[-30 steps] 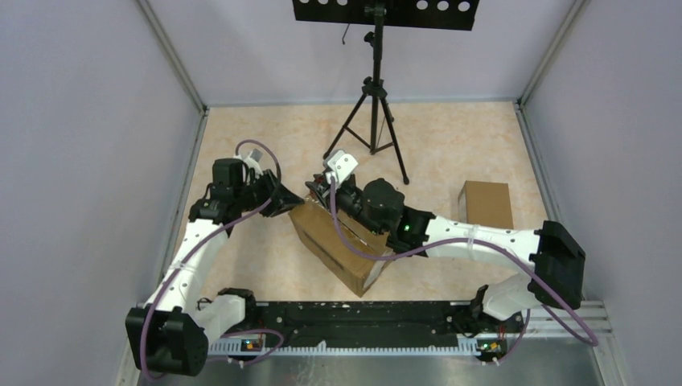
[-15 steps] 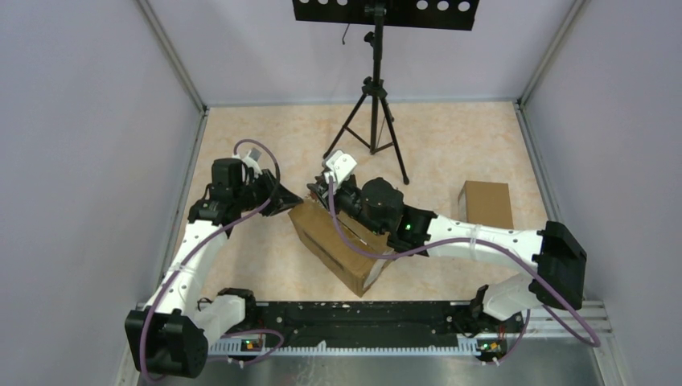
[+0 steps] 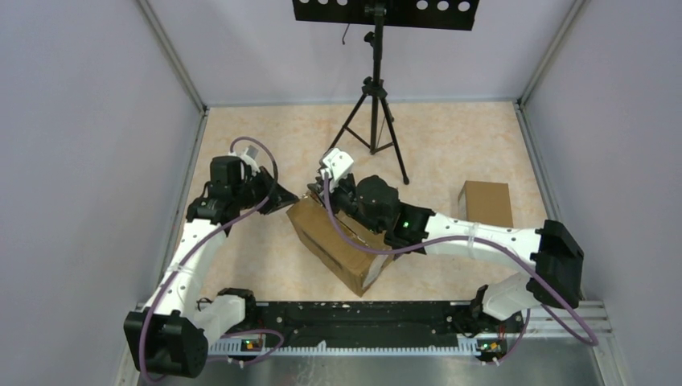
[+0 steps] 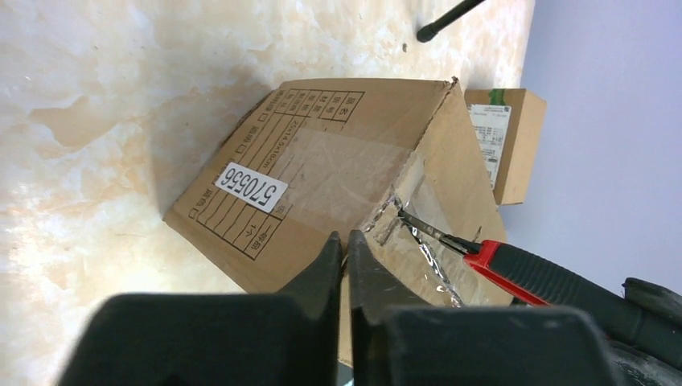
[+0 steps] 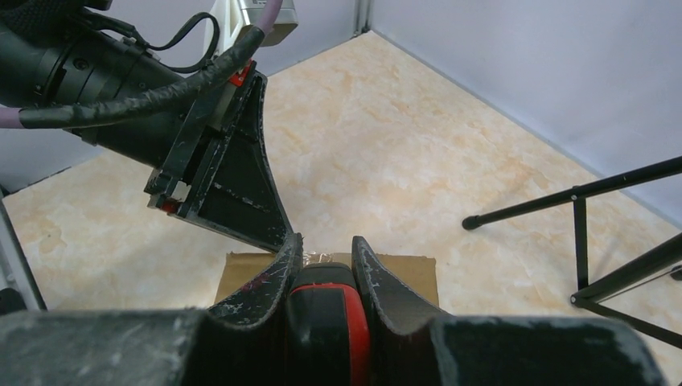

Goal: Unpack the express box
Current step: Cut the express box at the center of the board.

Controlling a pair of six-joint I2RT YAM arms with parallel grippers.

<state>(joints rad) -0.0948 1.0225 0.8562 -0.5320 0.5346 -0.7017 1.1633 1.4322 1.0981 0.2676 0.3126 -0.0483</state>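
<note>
One express box [image 3: 338, 241] sits skewed mid-bench [image 3: 450, 145]. The right claw [image 5: 327, 243] clamps a red-handled cutter [image 4: 523, 272], its blade tip on the box's taped seam. The left claw [image 4: 346, 241] is at the box's far-left corner, fingers nearly together; cannot tell whether it pinches anything.

Express box [image 3: 338, 241] mid-table [image 3: 450, 145], askew. Left hand [image 3: 291, 199] at box's far-left corner. Right hand [image 5: 327, 245] above box's far end, cutter [image 4: 515, 269] in hand, blade tip on box top. Small box [image 3: 486, 203] right of express box, well apart. Tripod [image 3: 372, 112] behind express box.
</note>
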